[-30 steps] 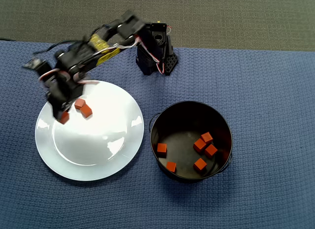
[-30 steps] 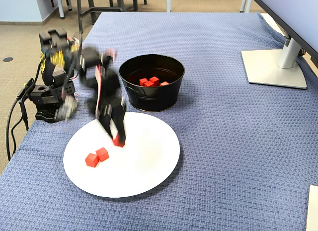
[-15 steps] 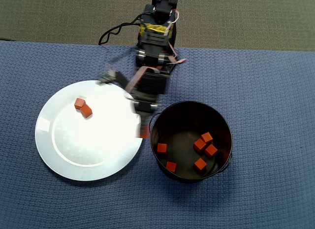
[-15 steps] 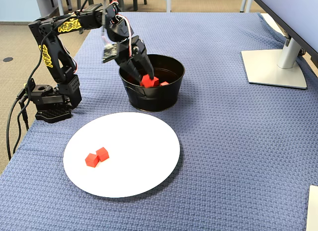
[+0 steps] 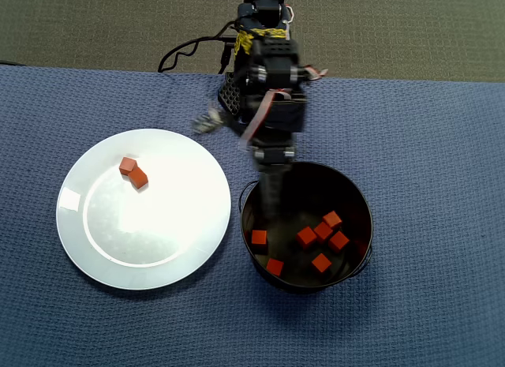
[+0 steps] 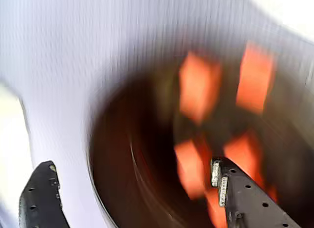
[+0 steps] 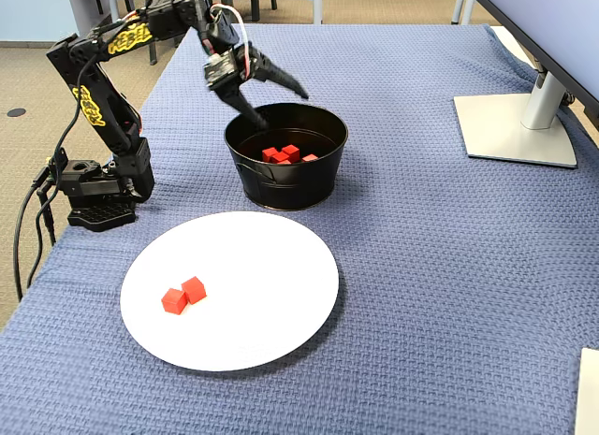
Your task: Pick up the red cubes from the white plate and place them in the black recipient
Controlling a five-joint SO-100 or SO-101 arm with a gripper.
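My pincer (image 7: pixel 281 106) hangs spread and empty over the black recipient (image 7: pixel 285 155), drop apparently done; next I judge a swing to the white plate (image 7: pixel 271 295) for two red cubes (image 7: pixel 183 296) there.

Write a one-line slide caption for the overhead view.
Open gripper above black pot; two red cubes left on white plate.

Place: an office or lab.
Evidence: monitor stand (image 7: pixel 520 122) on a cloth-covered table (image 7: pixel 421 267); chair legs (image 7: pixel 168 5); carpeted floor (image 5: pixel 394 28).
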